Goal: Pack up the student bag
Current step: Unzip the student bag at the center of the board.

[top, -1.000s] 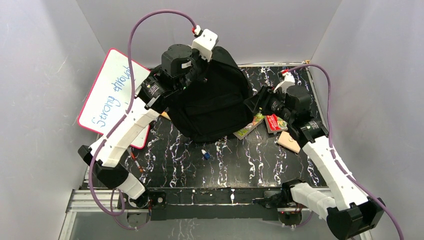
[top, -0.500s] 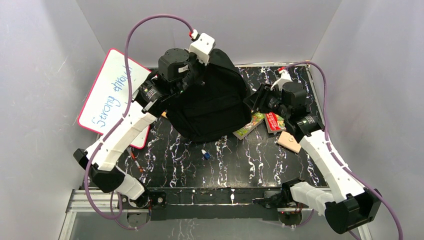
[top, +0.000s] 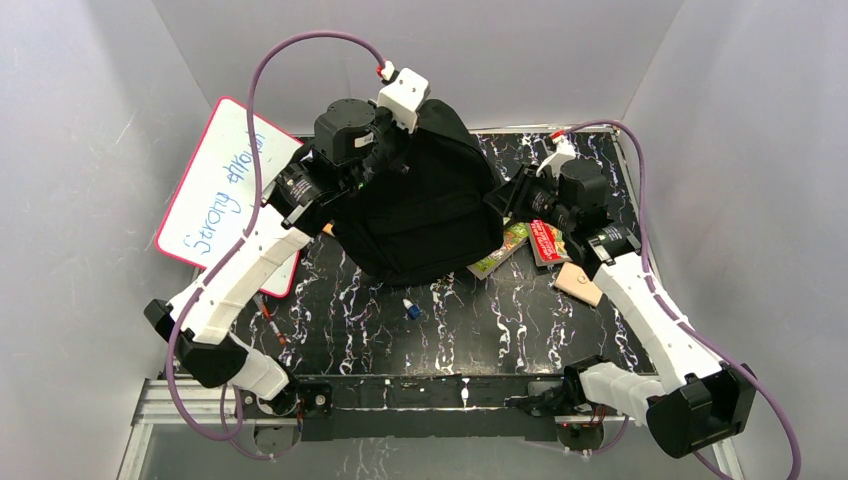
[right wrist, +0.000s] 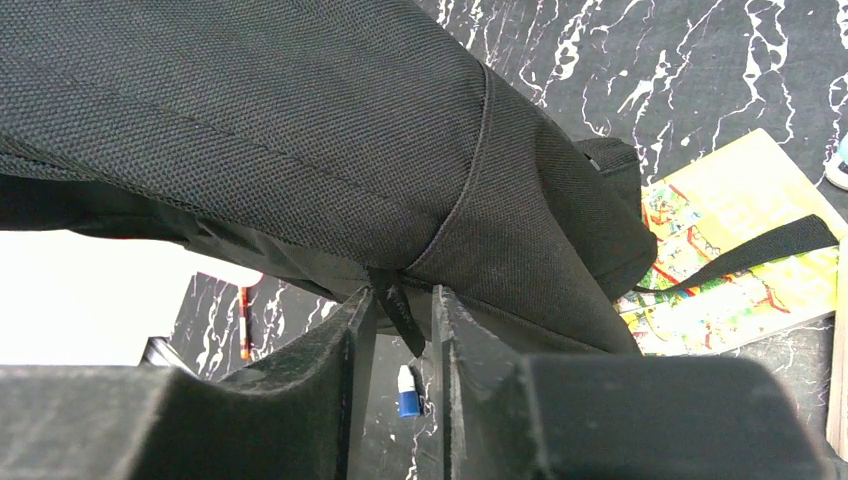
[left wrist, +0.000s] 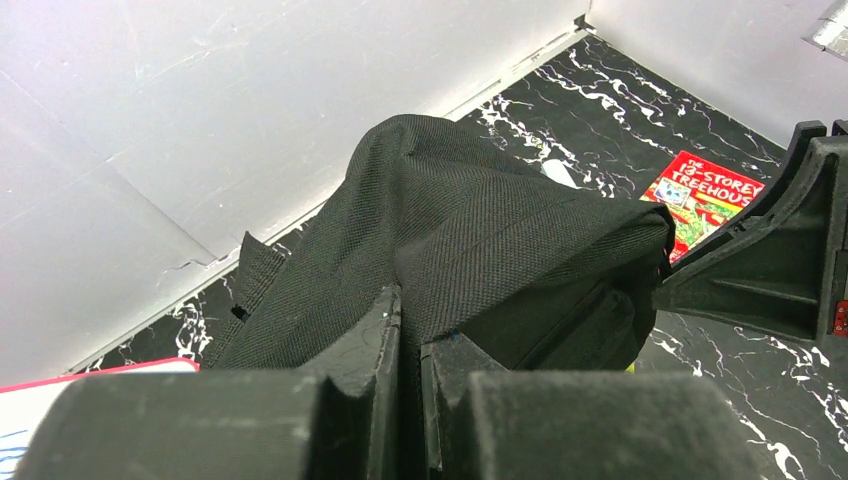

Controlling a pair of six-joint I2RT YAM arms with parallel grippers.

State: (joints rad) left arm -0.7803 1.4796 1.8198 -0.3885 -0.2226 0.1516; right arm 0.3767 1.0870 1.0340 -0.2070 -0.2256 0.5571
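Upper centre of the top view: the student bag [top: 420, 205], large, black, coarse woven fabric with piped seams, heaped tall on the black, white-veined table [top: 480, 320]. Soft and rounded in its bulges, with a flat black strap trailing off the right side across a green picture book [top: 500, 250].

At the bag's upper-left peak: the left gripper [left wrist: 410, 330], clamped tight on a fold of the fabric, no gap between the jaws. At the bag's right edge: the right gripper [right wrist: 402, 295], jaws a narrow gap apart, straddling a small black tab at a seam, not visibly pinching it.

Far side of the bag near the rear wall; left side up against the left arm. Open table across the lower half of the top view, holding a small blue-capped tube [top: 411, 308] at centre and a pen [top: 272, 328] at lower left. Crowded to the right of the bag: green book, red book [top: 547, 243], flat tan piece [top: 578, 283], all beside the right arm.

Readable: "THE …-STOREY TREEHOUSE" on the red cover, number unclear; "Strong" and a word starting "thou" in blue on the red-edged whiteboard [top: 225, 200] at upper left.
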